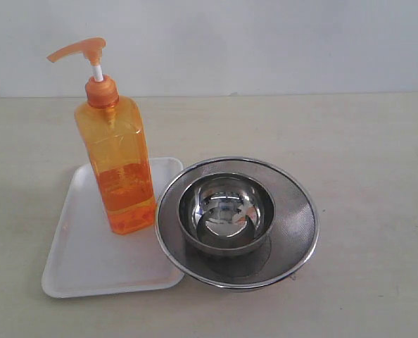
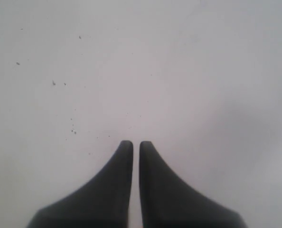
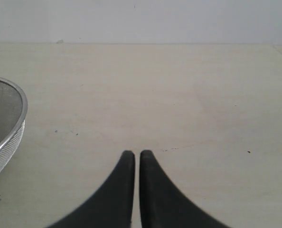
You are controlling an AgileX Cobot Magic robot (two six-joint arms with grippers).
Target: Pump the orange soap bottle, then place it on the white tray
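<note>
orange soap bottle (image 1: 117, 169): tall, translucent, rectangular body, partly filled, orange pump head (image 1: 79, 51) on white stem; upright at left-centre of frame, on right part of white tray (image 1: 89, 271), just beside mesh strainer (image 1: 300, 218) holding steel bowl (image 1: 226, 211). left gripper (image 2: 136, 145), right gripper (image 3: 137, 154): jaws closed together, empty.

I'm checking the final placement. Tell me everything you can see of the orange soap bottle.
The orange soap bottle is tall, translucent orange plastic, rectangular-bodied, with orange liquid in roughly its lower half. Its orange pump head sits raised on a white stem, spout pointing left in the exterior view. It stands upright on the white tray, close beside the steel mesh strainer; contact is unclear.
</note>
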